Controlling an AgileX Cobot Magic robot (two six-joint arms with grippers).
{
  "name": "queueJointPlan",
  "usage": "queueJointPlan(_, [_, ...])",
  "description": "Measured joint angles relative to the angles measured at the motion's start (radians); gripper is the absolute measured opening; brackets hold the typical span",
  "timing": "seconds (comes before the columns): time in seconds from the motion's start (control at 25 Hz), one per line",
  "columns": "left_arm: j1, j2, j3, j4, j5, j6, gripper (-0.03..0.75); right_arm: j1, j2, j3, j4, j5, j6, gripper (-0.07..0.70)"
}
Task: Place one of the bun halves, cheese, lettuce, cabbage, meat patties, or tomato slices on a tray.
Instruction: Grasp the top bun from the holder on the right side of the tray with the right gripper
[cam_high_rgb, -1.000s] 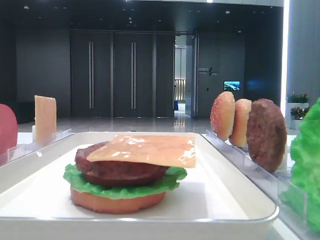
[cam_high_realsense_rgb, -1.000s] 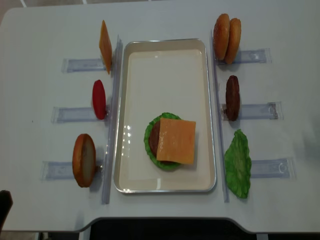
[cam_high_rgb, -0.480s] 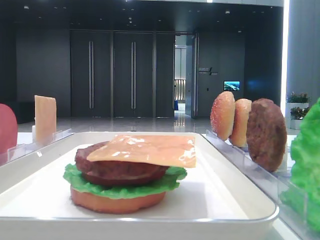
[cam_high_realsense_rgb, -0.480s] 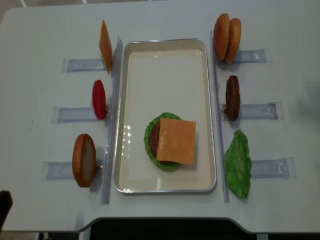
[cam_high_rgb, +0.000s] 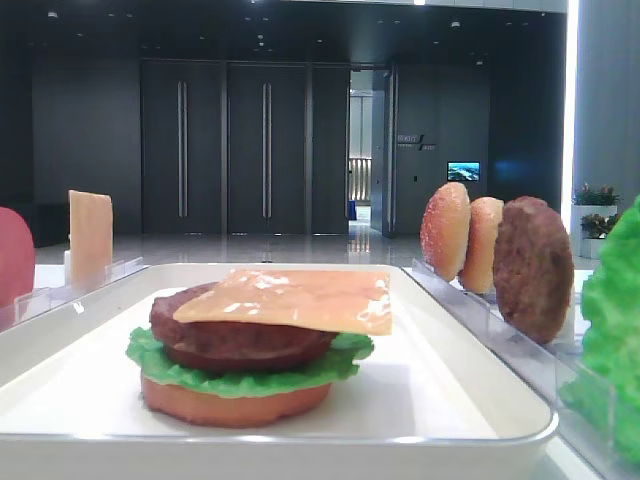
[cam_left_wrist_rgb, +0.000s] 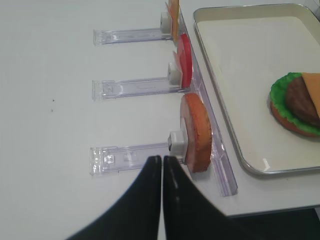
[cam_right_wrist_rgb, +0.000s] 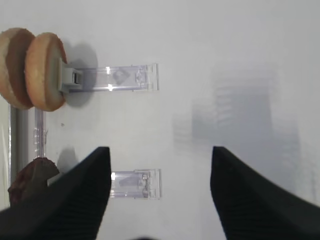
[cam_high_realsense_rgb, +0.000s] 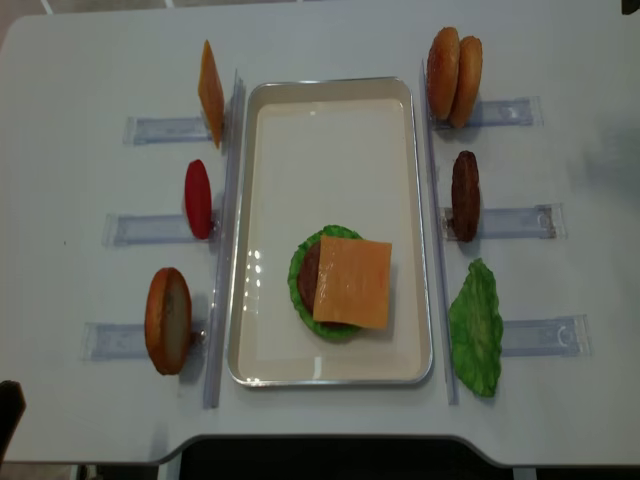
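A white tray (cam_high_realsense_rgb: 330, 160) holds a stack near its front: bun base (cam_high_rgb: 235, 405), lettuce (cam_high_rgb: 240, 375), meat patty (cam_high_rgb: 240, 340) and a cheese slice (cam_high_realsense_rgb: 352, 282) on top. Right of the tray stand two bun halves (cam_high_realsense_rgb: 455, 75), a patty (cam_high_realsense_rgb: 465, 195) and a lettuce leaf (cam_high_realsense_rgb: 475, 325). On the left stand cheese (cam_high_realsense_rgb: 210, 92), a tomato slice (cam_high_realsense_rgb: 198, 198) and a bun half (cam_high_realsense_rgb: 168, 320). My left gripper (cam_left_wrist_rgb: 162, 159) is shut and empty, well above and away from that bun half (cam_left_wrist_rgb: 196, 132). My right gripper (cam_right_wrist_rgb: 159, 152) hangs open above the table, right of the bun halves (cam_right_wrist_rgb: 45, 70).
Clear plastic racks (cam_high_realsense_rgb: 515, 222) hold the upright pieces on both sides of the tray, with long clear rails (cam_high_realsense_rgb: 225, 240) along its edges. One rack end (cam_right_wrist_rgb: 135, 183) lies between my right fingers. The table's front edge (cam_high_realsense_rgb: 320, 440) is close to the tray.
No food has moved and both grippers keep their state. A faint blur at the table's right edge has shifted toward the far side.
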Motion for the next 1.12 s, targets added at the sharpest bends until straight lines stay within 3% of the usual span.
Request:
queueJointPlan(0.2, [0.000,0.000,0.000,0.000,0.000,0.000,0.000,0.000,0.039,-0.053,0.003,-0.014,-0.007,0.416])
queueJointPlan(0.8, [0.000,0.000,0.000,0.000,0.000,0.000,0.000,0.000,0.060,-0.065,0.025,-0.018,-0.019,0.409])
queueJointPlan(1.12, [0.000,0.000,0.000,0.000,0.000,0.000,0.000,0.000,0.164,-0.187,0.025,0.008,-0.021,0.406])
